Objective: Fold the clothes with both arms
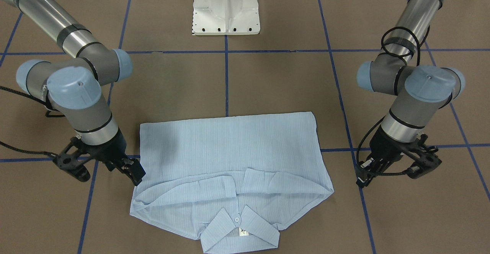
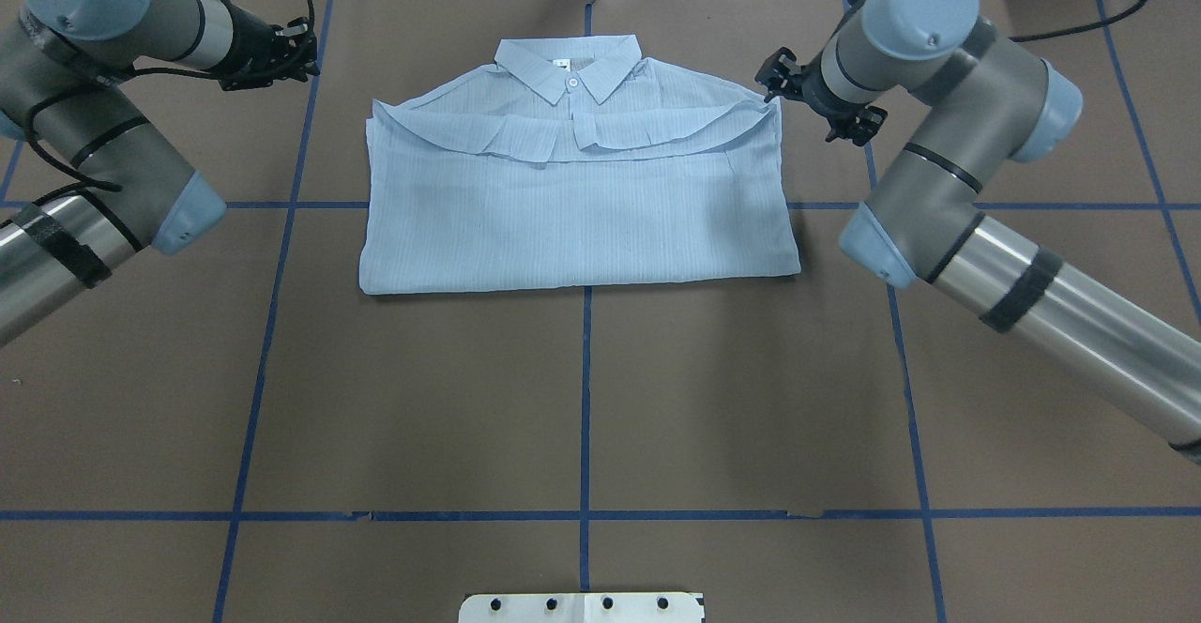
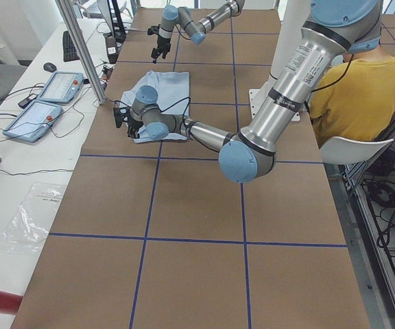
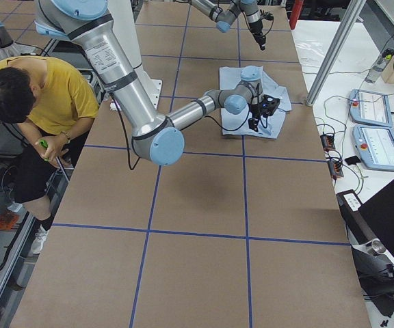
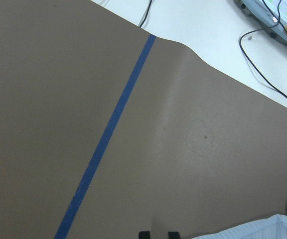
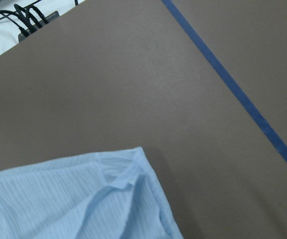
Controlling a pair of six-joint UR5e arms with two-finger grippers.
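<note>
The light blue striped shirt [image 1: 229,147] lies folded flat on the brown table, sleeves tucked across the chest, collar [image 2: 568,65] at the far side from my base. My right gripper [image 1: 110,177] hovers open and empty just beside the shirt's shoulder corner; it also shows in the overhead view [image 2: 802,102]. My left gripper [image 1: 388,177] hangs nearly closed and empty a short way off the other shoulder, over bare table [image 2: 272,46]. The right wrist view shows the shirt's corner [image 6: 69,199]; the left wrist view shows only a sliver of the shirt's edge [image 5: 253,229].
The white pedestal base [image 1: 226,9] stands behind the shirt. Blue tape lines [image 2: 585,388] cross the brown table. A white side table with teach pendants [image 3: 46,96] runs along the far edge. A person in yellow [image 3: 355,96] sits behind the robot.
</note>
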